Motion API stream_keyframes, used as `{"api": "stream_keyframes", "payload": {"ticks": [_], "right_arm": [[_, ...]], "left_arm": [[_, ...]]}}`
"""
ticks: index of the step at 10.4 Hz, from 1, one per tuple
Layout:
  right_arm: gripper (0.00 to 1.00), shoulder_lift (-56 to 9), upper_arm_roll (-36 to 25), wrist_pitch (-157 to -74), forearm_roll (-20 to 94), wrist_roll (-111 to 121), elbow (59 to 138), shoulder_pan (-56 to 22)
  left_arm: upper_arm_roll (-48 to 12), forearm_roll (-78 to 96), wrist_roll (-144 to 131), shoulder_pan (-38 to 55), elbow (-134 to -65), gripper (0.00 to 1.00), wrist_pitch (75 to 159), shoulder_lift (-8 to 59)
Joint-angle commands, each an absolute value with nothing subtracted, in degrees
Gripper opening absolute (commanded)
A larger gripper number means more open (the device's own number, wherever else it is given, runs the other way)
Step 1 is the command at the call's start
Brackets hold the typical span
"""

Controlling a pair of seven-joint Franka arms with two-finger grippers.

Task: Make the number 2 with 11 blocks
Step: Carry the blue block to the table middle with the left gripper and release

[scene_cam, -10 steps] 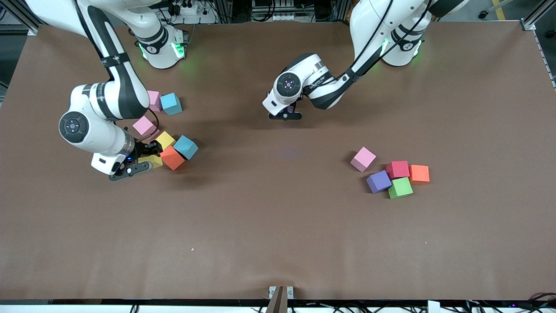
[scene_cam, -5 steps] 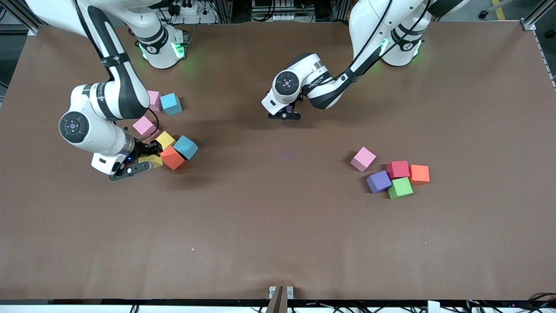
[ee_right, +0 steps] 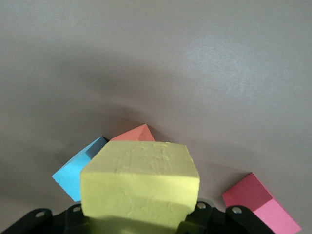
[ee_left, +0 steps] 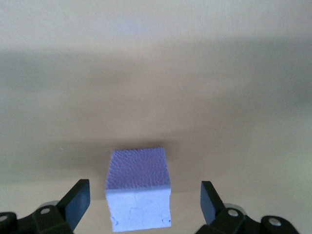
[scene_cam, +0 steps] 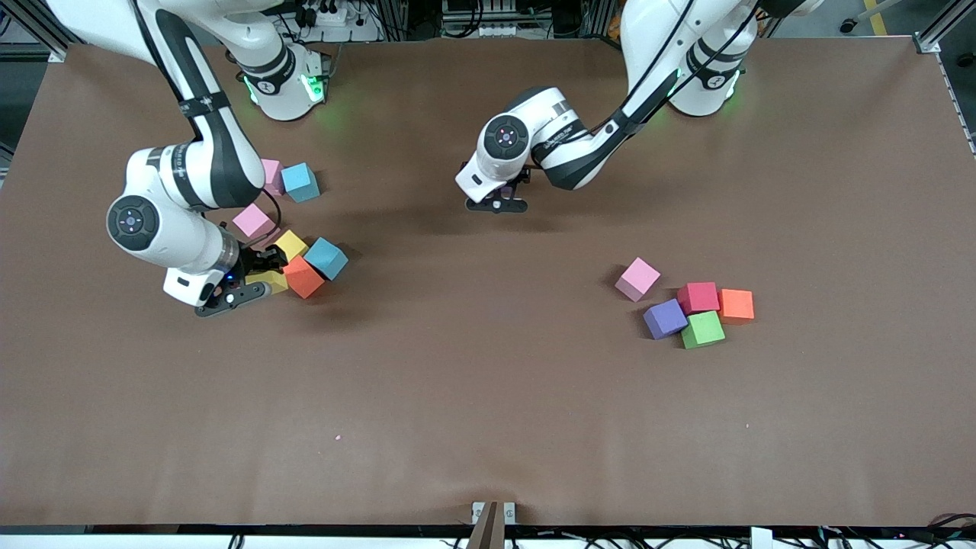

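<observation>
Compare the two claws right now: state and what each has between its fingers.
The left claw is open, a purple block resting loose on the table between its fingers; the right claw is shut on a yellow block. The left is over bare table, the right over a block cluster. Each has one block.

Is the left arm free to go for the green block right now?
Probably yes: the left claw is open, its purple block let go, though a pink and another purple block lie between it and the green block.
</observation>
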State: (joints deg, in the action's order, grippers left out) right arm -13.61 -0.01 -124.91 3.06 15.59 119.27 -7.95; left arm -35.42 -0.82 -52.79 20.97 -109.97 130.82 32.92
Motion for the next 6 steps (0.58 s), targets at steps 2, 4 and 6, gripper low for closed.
{"api": "stream_keyframes", "payload": {"ticks": [2, 4, 6], "right_arm": [[0.57, -11.25, -0.09, -124.63, 3.08, 21.24, 120.76, -9.84], [0.57, -10.64, -0.09, -124.45, 3.08, 23.55, 120.67, -12.72], [0.57, -10.81, 0.52, -124.54, 2.9, 23.55, 120.5, -16.5]], "left_arm": [[-35.25, -1.67, -51.42, 13.48, -109.96, 1.0, 128.68, 29.01], [-34.02, -1.84, -51.59, 10.29, -104.71, 1.0, 121.25, 29.0], [-32.0, -2.63, -51.33, 8.54, -100.65, 1.0, 116.46, 29.18]]}}
